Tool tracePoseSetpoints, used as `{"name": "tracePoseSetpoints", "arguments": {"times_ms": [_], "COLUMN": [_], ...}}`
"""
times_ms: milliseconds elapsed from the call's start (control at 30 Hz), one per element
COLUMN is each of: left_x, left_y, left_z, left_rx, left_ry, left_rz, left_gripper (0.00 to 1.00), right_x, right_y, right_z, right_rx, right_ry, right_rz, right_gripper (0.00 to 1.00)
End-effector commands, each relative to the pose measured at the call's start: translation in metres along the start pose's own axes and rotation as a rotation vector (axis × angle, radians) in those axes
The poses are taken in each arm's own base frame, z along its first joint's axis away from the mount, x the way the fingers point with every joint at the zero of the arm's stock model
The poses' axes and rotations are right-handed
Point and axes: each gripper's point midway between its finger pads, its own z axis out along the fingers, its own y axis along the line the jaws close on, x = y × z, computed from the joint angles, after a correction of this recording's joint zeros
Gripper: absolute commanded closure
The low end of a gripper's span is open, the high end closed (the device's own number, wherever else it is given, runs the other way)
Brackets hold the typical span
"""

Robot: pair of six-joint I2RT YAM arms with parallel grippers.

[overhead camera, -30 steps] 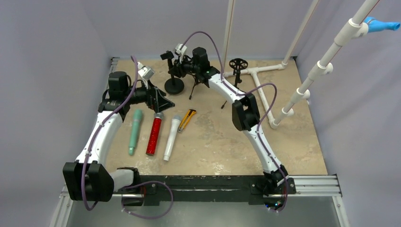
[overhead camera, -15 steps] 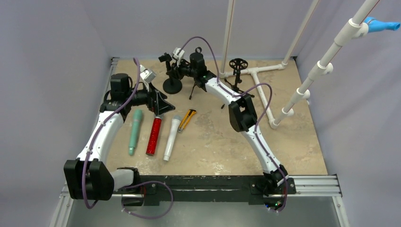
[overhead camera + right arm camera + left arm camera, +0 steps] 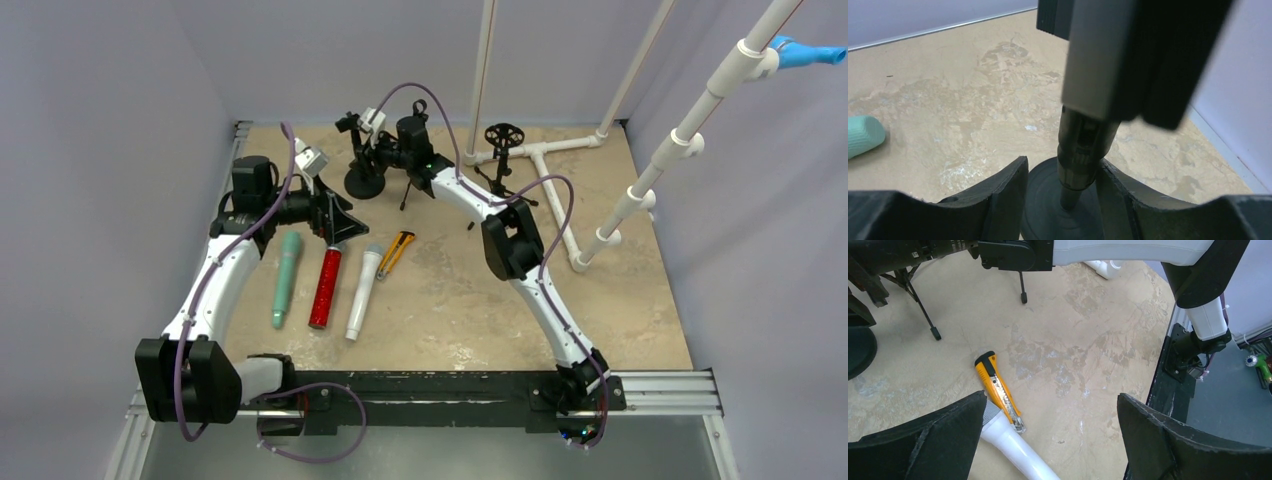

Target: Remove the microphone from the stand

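Observation:
A black stand with a round base (image 3: pixel 366 182) stands at the back of the table. At its top sits a dark microphone in a clip (image 3: pixel 349 123). In the right wrist view it is a blurred silver and black body (image 3: pixel 1098 55) above the post (image 3: pixel 1079 145) and the base (image 3: pixel 1048 200). My right gripper (image 3: pixel 376 152) (image 3: pixel 1062 165) is open, its jaws on either side of the post: the right one is at it, the left one stands a little apart. My left gripper (image 3: pixel 340 225) (image 3: pixel 1050 400) is wide open and empty, well above the table.
A teal microphone (image 3: pixel 285 277), a red glitter microphone (image 3: pixel 325 288), a white microphone (image 3: pixel 362 290) (image 3: pixel 1013 450) and a yellow utility knife (image 3: pixel 397 250) (image 3: pixel 998 390) lie mid-table. A small black tripod stand (image 3: pixel 503 140) and a white pipe frame (image 3: pixel 555 190) are at the back right.
My right gripper has moved down a little and is opening at the stand's post. The left arm has barely moved.

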Motion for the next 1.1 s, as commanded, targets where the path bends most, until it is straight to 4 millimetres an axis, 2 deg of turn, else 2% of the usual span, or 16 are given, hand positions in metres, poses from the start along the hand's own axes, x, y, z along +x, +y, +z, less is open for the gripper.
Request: {"name": "tracePoseSetpoints", "arguments": {"times_ms": [0,167,200,467,567,700,833,1000,1067], "left_x": [-0.014,-0.025,-0.028,-0.059,-0.070,-0.084,-0.089,-0.087,-0.087], "left_y": [-0.008,-0.013,-0.014,-0.014,-0.015,-0.011,-0.004,0.009,0.013], "left_z": [-0.006,-0.011,-0.012,-0.019,-0.021,-0.023,-0.025,-0.028,-0.030], "left_rx": [0.018,0.005,-0.001,-0.069,-0.088,-0.129,-0.183,-0.250,-0.285], "left_ry": [-0.037,-0.054,-0.057,-0.101,-0.120,-0.149,-0.170,-0.174,-0.178], "left_rz": [0.064,0.091,0.096,0.128,0.110,0.080,0.016,-0.023,-0.029], "left_gripper": [0.00,0.00,0.00,0.00,0.00,0.00,0.00,0.00,0.00], "right_x": [-0.081,-0.097,-0.092,-0.093,-0.102,-0.118,-0.147,-0.179,-0.186], "right_y": [0.002,0.005,0.008,0.036,0.049,0.068,0.084,0.089,0.089], "right_z": [-0.024,-0.044,-0.048,-0.101,-0.127,-0.161,-0.199,-0.249,-0.266], "right_rx": [0.024,0.039,0.037,0.001,-0.015,-0.029,-0.028,0.058,0.089], "right_ry": [-0.079,-0.041,-0.017,0.117,0.144,0.160,0.147,0.131,0.131], "right_rz": [-0.074,-0.079,-0.075,-0.051,-0.043,-0.031,-0.024,-0.059,-0.073], "right_gripper": [0.50,0.50,0.50,0.48,0.48,0.47,0.47,0.46,0.46]}}
